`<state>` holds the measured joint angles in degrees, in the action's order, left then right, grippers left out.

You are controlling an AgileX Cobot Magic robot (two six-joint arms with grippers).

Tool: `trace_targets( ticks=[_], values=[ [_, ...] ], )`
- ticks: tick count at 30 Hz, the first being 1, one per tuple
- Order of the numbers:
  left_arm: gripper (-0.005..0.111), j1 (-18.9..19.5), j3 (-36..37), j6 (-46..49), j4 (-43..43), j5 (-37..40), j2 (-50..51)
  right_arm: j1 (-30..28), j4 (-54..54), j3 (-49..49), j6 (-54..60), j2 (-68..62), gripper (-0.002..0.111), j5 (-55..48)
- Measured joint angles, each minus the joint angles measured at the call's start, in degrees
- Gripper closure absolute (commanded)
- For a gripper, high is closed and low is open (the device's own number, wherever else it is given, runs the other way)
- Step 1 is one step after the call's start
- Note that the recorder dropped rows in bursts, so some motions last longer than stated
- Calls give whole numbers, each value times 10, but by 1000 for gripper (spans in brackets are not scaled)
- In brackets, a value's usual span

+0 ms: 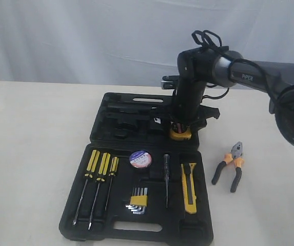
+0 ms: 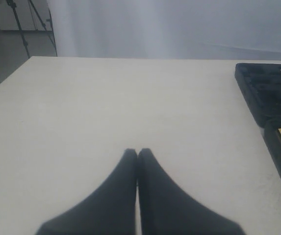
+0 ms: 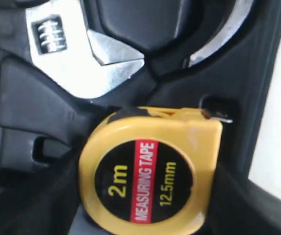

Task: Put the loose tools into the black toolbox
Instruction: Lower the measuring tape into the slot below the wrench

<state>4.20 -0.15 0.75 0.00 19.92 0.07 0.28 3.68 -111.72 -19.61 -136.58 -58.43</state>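
The yellow tape measure between our right gripper's open fingers, over the far half of the black toolbox, beside a wrench, our left gripper pressed together, pliers on table

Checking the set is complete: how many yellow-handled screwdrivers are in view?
3, side by side at the left of the black toolbox's near half: left screwdriver, middle screwdriver, right screwdriver. The right arm covers part of the far half, so another may be hidden.
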Motion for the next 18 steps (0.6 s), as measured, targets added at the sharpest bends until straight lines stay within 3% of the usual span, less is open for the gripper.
trace_targets(
  ticks=[11, 18],
  values=[
    [107, 0, 0, 0, 0, 0, 0, 0, -2, 0, 2, 3, 38, -23],
    [107, 0, 0, 0, 0, 0, 0, 6, -2, 0, 2, 3, 37, -24]
  ],
)
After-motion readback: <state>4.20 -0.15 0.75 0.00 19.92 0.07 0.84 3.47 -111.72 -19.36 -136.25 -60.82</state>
